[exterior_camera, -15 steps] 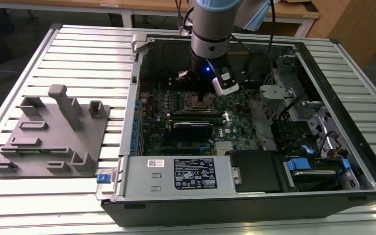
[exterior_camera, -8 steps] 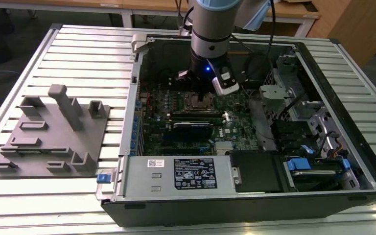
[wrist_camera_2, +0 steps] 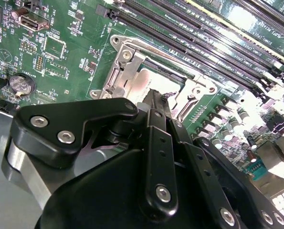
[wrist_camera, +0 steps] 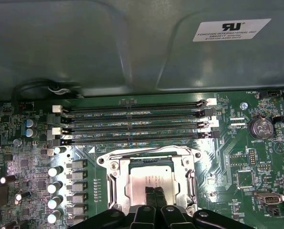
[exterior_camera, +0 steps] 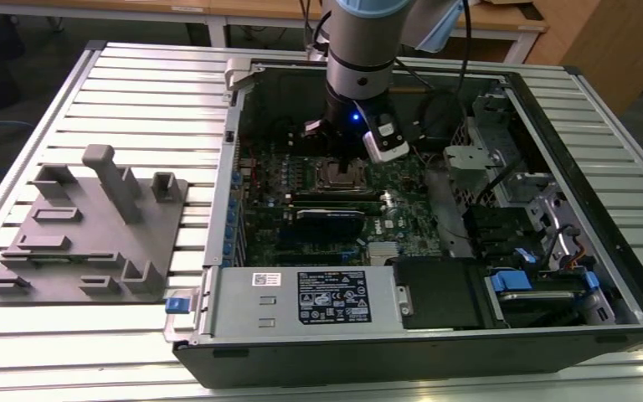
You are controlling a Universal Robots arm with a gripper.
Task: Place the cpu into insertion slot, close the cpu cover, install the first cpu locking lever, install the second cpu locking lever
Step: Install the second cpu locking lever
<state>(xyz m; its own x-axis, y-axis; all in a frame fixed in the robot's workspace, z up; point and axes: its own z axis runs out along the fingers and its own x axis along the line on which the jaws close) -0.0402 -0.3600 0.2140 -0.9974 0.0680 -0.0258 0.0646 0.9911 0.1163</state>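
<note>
Gripper [wrist_camera: 155, 197] sits low over the cpu [wrist_camera: 151, 182], fingers [wrist_camera: 150, 196] pressed together w/ no gap showing, tips right at the chip's silver top near one edge; can't tell if they actually touch. Nothing is clamped between them. Second wrist view has the gripper [wrist_camera_2: 153, 102] coming down onto the same spot, black linkage blocking much of the socket.

Cpu lies flat inside the insertion slot [wrist_camera: 117, 188], silver face up, on the green board [wrist_camera: 237, 162]. Cpu cover [wrist_camera: 188, 177] appears folded down around the chip, its metal frame bordering the chip w/ the silver top seen through the window; in the second wrist view the frame [wrist_camera_2: 125, 71] looks the same. Locking levers: can't make out their state.

Four long memory slots [wrist_camera: 132, 121] run parallel just beside the socket, btwn it and the grey case wall [wrist_camera: 108, 43]. Coin battery [wrist_camera: 260, 128] sits on the board well apart from the socket.

Exterior view: open PC case [exterior_camera: 299, 301] lies on a slatted table [exterior_camera: 131, 92]; arm [exterior_camera: 361, 50] drops in at approx 12 o'clock of the case, w/ the socket [exterior_camera: 342, 174] just under it. Grey fixture block [exterior_camera: 87, 234] rests on the table at 9 o'clock from the case, well apart.
</note>
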